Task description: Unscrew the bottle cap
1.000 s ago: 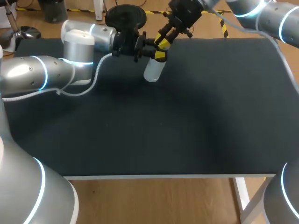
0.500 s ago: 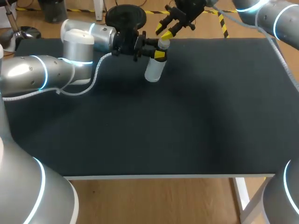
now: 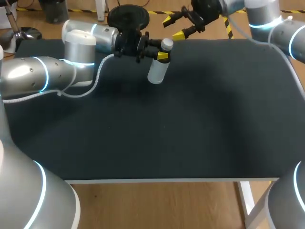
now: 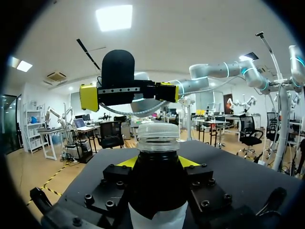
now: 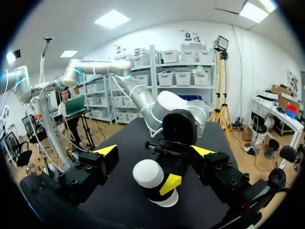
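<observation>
my left gripper (image 3: pixel 160 53) is clamped on the bottle (image 3: pixel 157 70), cap (image 3: pixel 166 44) on top. my right gripper (image 3: pixel 173 27) hangs open just beyond the bottle, not touching it.

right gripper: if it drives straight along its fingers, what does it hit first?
Probably the bottle cap. It sits ahead of the open right gripper, between its finger lines, on the bottle held by the left gripper. How far ahead is unclear.

Black matte table (image 3: pixel 190 133) (pale front edge, a white leg (image 3: pixel 246 200) under one corner)
</observation>
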